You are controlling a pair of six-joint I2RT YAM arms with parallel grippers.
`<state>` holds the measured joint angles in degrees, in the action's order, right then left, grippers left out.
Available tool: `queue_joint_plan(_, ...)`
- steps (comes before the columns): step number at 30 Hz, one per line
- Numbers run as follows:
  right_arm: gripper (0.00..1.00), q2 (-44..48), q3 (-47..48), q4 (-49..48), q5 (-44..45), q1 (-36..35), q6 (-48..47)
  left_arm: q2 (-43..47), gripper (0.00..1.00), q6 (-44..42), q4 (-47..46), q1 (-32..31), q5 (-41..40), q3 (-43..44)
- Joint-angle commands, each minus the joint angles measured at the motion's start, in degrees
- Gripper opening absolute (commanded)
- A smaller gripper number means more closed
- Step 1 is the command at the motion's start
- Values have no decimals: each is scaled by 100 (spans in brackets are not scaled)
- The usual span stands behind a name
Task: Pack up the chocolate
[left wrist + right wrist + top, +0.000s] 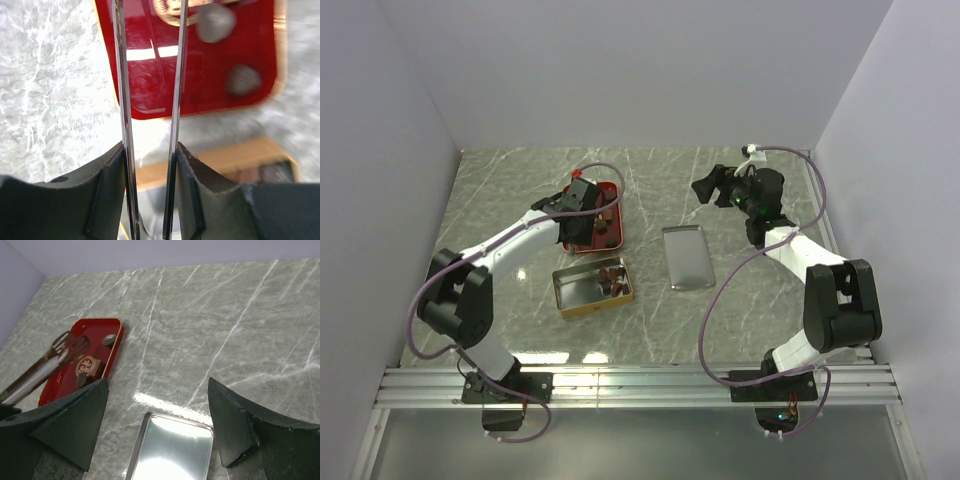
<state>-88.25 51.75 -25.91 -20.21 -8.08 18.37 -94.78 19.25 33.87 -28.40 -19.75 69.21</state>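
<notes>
So my left gripper (151, 155) has its two black fingers pressed against the outsides of a pair of thin metal tongs (122, 75), whose blades run straight up the frame with an empty gap between them. Their far ends run out of the top of the frame, over the red tray (220, 100), which has two blurry chocolate pieces (215, 22) off to the right. Lower right there's a gold tin (235, 157) with something dark inside, all on the marble table (50, 90).
</notes>
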Motion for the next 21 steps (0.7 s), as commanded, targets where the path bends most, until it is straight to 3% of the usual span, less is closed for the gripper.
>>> queue_joint_plan(1,87,27,205,-142,-27,34,-27,548,45,62,532,-279,-65,356)
queue_joint_plan(12,87,308,37,-212,-27,43,9,1330,47,387,1376,-631,102,84)
queue_joint_plan(21,87,528,-103,-257,8,25,17,1287,46,457,1579,-1000,164,40)
